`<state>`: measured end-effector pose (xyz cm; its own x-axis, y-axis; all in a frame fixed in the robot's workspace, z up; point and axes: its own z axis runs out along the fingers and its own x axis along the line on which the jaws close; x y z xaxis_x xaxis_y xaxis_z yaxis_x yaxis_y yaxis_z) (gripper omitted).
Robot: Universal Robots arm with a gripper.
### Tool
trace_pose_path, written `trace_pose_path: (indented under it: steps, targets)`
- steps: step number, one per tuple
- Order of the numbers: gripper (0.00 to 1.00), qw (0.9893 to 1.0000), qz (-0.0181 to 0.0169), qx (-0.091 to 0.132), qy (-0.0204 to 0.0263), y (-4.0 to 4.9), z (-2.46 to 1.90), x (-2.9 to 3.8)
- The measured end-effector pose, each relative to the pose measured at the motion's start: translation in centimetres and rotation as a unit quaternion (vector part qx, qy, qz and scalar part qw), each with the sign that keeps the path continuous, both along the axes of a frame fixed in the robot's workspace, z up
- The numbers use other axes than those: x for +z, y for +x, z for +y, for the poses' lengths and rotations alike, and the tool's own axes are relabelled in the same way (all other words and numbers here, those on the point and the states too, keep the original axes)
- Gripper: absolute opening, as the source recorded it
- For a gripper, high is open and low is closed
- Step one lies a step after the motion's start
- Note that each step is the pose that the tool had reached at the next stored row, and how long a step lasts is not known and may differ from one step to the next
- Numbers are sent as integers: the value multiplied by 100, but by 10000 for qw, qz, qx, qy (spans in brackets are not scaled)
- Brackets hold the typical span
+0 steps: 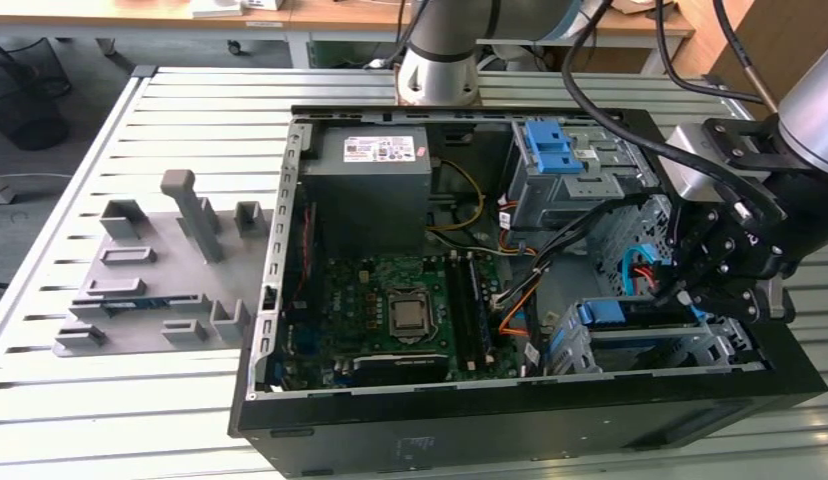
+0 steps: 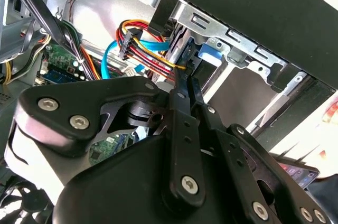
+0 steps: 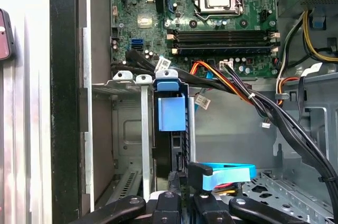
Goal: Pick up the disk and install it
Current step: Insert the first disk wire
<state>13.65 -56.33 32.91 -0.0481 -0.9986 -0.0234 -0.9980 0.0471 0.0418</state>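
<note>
While the gripper [image 1: 684, 292] is beside the disk [image 3: 171, 109] (jaws narrow) in its bay, pushing straight is seating it best.

A slatted metal table [image 1: 187, 400] carries everything — an open black computer case [image 1: 521, 440] lies on its side across the middle, and a grey fixture plate [image 1: 154, 290] with upright blocks rests flat just beside it, toward the exterior view's left
</note>
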Motion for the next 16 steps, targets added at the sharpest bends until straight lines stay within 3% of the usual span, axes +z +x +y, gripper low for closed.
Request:
trace_pose_path:
  steps: [3,5,6,11,16]
  targets:
    - [17,10000,0,-1,8,-1,0,13]
    - [17,10000,0,0,0,0,1,48]
    - [24,10000,0,0,2,0,2,62]
    - [24,10000,0,0,1,0,4,145]
    - [11,10000,1,0,1,0,5,146]
